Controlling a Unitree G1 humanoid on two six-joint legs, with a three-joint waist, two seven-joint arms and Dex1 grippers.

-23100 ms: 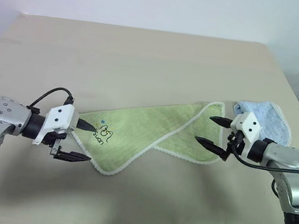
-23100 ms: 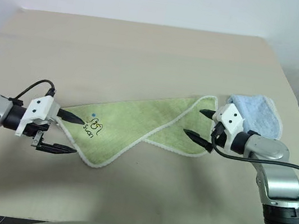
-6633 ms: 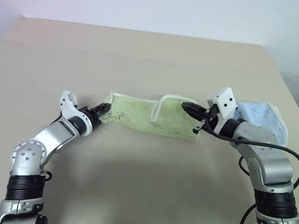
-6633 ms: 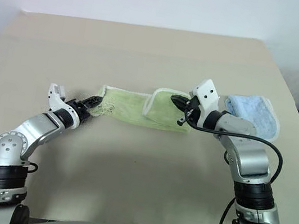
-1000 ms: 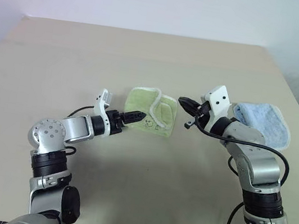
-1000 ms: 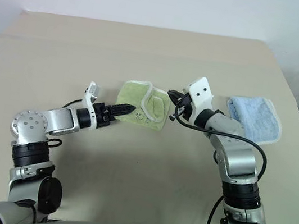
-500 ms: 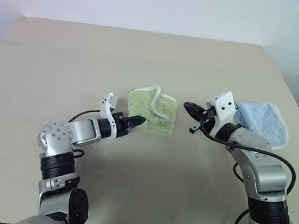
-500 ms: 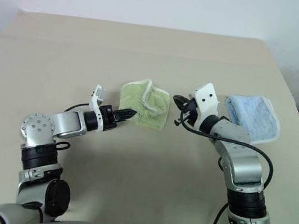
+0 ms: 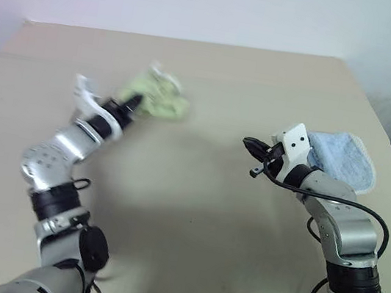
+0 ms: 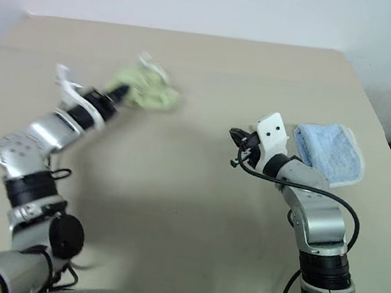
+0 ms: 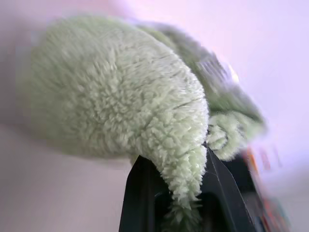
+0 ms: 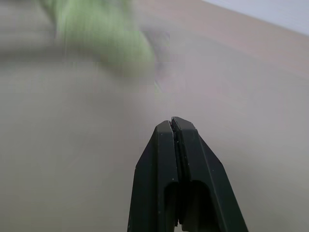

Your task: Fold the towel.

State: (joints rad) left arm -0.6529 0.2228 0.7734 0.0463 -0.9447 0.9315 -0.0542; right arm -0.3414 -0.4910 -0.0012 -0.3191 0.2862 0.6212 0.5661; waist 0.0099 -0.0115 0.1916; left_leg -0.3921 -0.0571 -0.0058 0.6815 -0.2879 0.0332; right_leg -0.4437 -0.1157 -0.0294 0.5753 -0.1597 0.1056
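- The right claw [image 9: 250,145] sits right of centre in the left eye view, its two black fingers pressed flat together with nothing between them; the right wrist view shows the pair as one tapering black wedge over bare surface.
- Behind those fingers comes a white angular housing, a thin black cable looping under it, and then a smooth silver-grey metal forearm running to the lower right corner.
- The surface [image 9: 204,185] is a matte beige sheet, flat and plain, filling most of both eye views, with a pale wall behind its far edge.
- A light blue towel [image 9: 344,159] lies at the right edge of the frame, just behind the right claw's white housing: nubbly terry cloth folded into a rounded pad, with white edging along its curved rim.
- The left claw [image 9: 133,100] is in the upper left of the frame, at the end of a silver arm that slants up from the lower left; its fingers are pinched on the towel [image 9: 160,98].
- The towel is a bunched, blurred lump of light green terry with a streak of white edging on top, at the claw's tip in the upper left of the frame.
- In the left wrist view its fluffy looped pile bulges over the black fingers [image 11: 140,193], a tuft hanging down between them.
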